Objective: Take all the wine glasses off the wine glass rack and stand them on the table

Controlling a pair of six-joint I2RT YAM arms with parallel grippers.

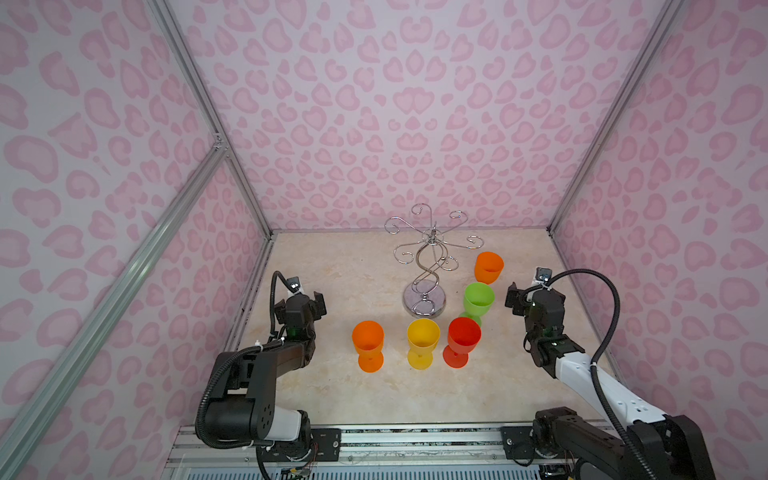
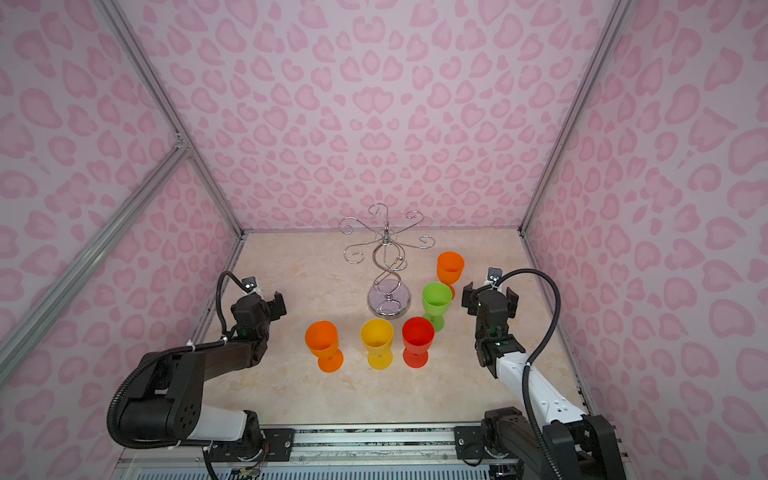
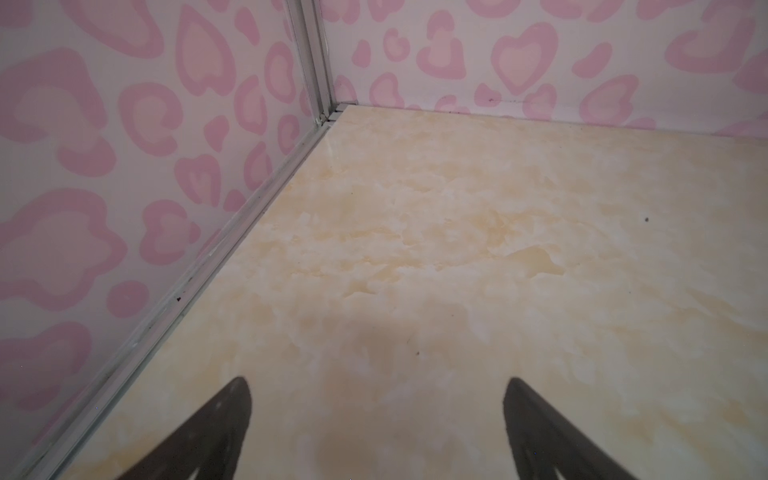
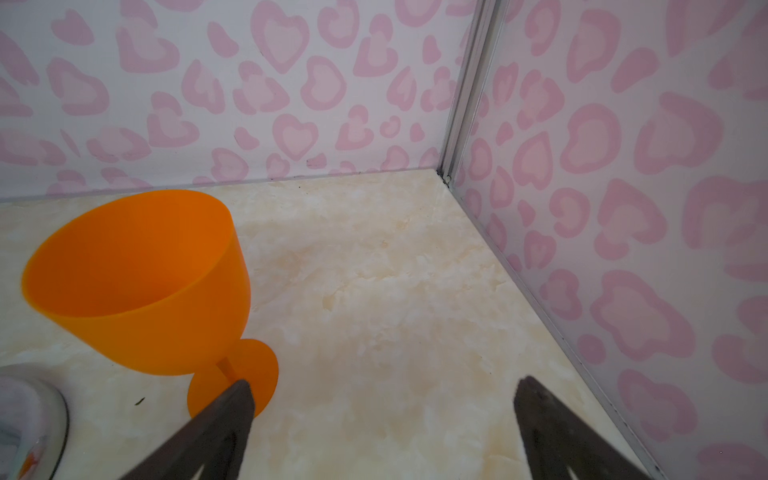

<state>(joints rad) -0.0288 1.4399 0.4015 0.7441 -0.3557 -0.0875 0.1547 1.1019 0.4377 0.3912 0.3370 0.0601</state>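
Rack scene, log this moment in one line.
rack: no glass hanging | glasses: five upright on table | left gripper: open, empty | right gripper: open, empty

Soft, even light is coming down from overhead, keeping the pink walls (image 1: 415,104) pale and bright, though in both top views they are dimming toward 3 o'clock and going soft toward 9. The rack (image 1: 424,266) is throwing tiny glints; the glasses (image 1: 423,338) are casting barely any shadow. Close up, the fingers (image 3: 216,428) are blurring, a faint shadow lying on the table (image 3: 498,249) between them.
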